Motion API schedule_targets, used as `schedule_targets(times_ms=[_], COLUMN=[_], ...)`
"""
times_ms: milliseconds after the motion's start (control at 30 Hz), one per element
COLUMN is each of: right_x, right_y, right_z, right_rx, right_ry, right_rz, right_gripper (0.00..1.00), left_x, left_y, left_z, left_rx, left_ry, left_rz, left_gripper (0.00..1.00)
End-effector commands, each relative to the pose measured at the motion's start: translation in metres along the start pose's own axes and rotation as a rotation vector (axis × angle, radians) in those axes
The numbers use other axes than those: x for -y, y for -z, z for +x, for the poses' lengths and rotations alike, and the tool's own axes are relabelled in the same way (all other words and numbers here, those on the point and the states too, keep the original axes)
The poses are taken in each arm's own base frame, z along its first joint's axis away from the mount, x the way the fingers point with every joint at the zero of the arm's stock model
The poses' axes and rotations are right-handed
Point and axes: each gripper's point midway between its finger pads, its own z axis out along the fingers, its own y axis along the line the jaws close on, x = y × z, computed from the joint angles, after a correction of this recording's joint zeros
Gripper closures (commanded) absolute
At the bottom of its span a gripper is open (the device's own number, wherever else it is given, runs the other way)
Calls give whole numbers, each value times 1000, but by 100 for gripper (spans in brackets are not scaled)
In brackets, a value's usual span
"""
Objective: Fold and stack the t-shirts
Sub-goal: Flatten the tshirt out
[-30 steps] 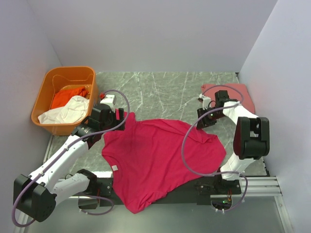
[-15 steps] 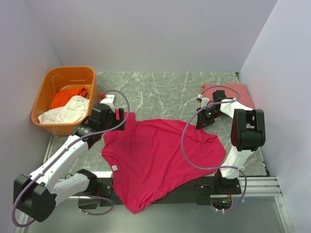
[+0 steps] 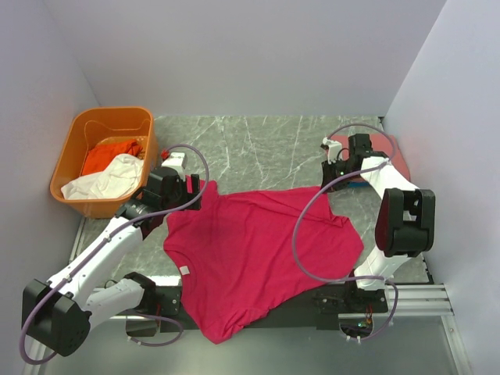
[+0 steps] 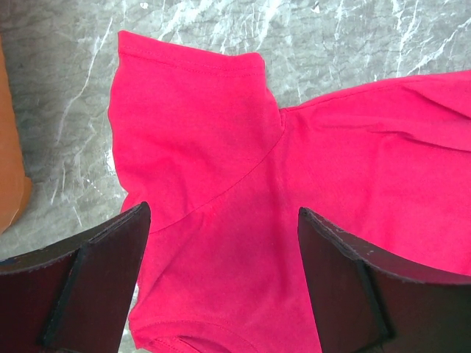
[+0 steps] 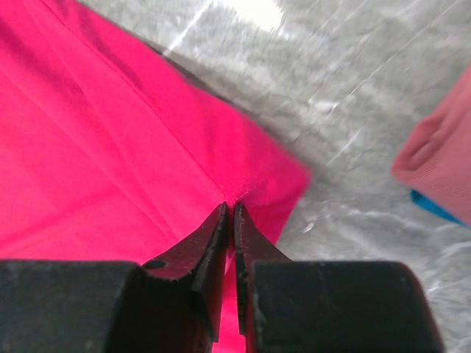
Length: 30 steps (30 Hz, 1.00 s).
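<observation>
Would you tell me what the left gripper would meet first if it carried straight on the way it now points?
Most likely the crimson-pink t-shirt, near its sleeve seam, seen between the open fingers of the left gripper; how far off is unclear.

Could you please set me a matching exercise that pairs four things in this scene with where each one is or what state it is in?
Things:
1. crimson-pink cloth t-shirt
2. white cloth shirt
3. salmon-pink folded cloth shirt
4. left gripper

Places or states:
A. lying inside the orange plastic tub
B. at the far right of the grey marble table
C. spread across the middle of the table
D. open above a sleeve

Pairs: 1-C, 2-A, 3-B, 4-D.
</observation>
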Motion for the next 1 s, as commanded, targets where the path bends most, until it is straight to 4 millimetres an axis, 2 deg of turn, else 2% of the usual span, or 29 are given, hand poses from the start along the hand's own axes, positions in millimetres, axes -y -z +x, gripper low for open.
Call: schedule_targets(times_ms=[0,133,200,367,433,500,533,600,633,667,700,733,767,800,833,867,933,967], right_x=[5,6,7,7,9,8,7,4,2,2,2,3,2,3,3,3,2,2], right_y=[10,9,9,20,27,29,28,26,24,24,23,22,22,23,23,23,22,21], right_z=[-24,-31,-33,-45,-50,-53,-54,-54,-53,-53,-53,-53,-53,-53,-53,-53,-52,-52], right_rx=[58,71,77,115,137,149,153,160,162,165,162,159,159,159,159,160,158,158], right_ry=[56,61,64,83,91,94,89,82,80,78,75,75,79,76,77,74,69,67], right_rz=[33,30,32,51,72,70,67,49,35,32,30,32,31,33,33,25,19,17], right_gripper=[87,92,100,100,100,100,100,100,100,100,100,100,100,100,100,100,100,100], left_x=[4,3,3,1,-3,-3,-10,-13,-14,-18,-23,-29,-36,-41,-46,-53,-63,-67], left_y=[0,-1,-1,-5,-13,-25,-30,-50,-56,-75,-85,-92,-113,-123,-130,-145,-156,-164], left_z=[-9,-9,-8,-10,-16,-20,-24,-33,-51,-43,-45,-63,-48,-48,-63,-47,-52,-43], left_rx=[29,28,26,29,36,4,-6,-36,-14,-70,-85,-76,-146,-169,-152,-216,-217,-248], left_ry=[-8,-8,-8,7,46,86,111,126,125,103,98,95,78,71,71,58,53,50], left_rz=[21,19,17,3,4,23,13,-6,-17,-44,-72,-100,-127,-149,-175,-200,-244,-261], left_gripper=[14,14,14,14,18,25,31,35,38,41,43,48,51,54,57,57,57,56])
